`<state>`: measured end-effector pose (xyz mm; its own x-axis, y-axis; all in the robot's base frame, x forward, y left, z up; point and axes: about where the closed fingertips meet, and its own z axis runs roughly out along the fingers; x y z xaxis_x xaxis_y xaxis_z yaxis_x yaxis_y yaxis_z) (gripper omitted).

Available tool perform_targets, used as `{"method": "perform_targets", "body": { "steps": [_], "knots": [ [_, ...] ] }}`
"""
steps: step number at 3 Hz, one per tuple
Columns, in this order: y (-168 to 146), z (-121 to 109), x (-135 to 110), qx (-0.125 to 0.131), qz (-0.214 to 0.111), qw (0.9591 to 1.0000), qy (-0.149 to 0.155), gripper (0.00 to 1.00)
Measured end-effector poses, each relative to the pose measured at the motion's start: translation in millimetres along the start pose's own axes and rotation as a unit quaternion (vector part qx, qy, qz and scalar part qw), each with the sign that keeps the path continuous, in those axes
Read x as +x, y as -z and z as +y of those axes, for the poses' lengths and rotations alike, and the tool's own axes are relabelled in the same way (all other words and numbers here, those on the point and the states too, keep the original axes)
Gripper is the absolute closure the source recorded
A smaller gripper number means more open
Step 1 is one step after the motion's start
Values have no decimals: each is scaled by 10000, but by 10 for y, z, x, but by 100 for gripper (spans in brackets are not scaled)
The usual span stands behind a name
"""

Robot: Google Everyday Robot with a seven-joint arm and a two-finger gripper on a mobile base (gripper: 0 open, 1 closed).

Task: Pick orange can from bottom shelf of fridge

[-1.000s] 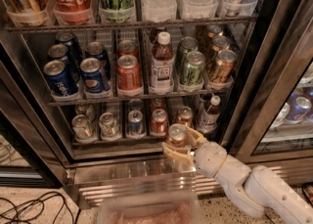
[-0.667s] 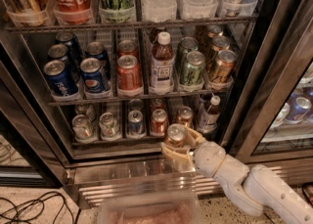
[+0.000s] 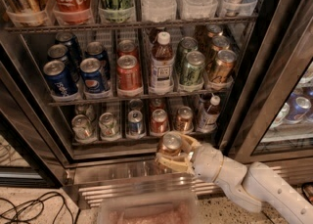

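Note:
My gripper [image 3: 172, 156] is shut on the orange can [image 3: 171, 144], a short copper-orange can with a silver lid. Its cream fingers [image 3: 190, 143] wrap the can's sides. The can is held upright just in front of the bottom shelf [image 3: 117, 140] of the fridge [image 3: 274, 71], outside the rack and above the base grille [image 3: 122, 189]. The white arm comes in from the lower right. Several short cans remain on the bottom shelf, among them a redder can [image 3: 159, 120] and a copper can [image 3: 184, 118].
A small bottle [image 3: 209, 113] stands at the right end of the bottom shelf. The rack above holds blue Pepsi cans [image 3: 73, 74], a red can [image 3: 128, 74], a bottle [image 3: 162, 64] and green and gold cans. A pinkish bin [image 3: 146, 211] sits below. Cables [image 3: 29, 208] lie on the floor at left.
The gripper with the can has shifted slightly left and away from the shelf. Nothing else has moved.

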<state>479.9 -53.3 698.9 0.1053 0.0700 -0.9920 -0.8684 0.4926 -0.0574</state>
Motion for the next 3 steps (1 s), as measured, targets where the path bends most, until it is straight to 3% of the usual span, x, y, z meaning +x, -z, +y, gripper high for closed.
{"method": "perform_targets", "body": {
  "steps": [2, 3],
  "knots": [
    [81, 643, -320, -1051, 54, 9942, -218, 100],
    [79, 671, -350, -1109, 55, 9936, -203, 100]
  ]
}}
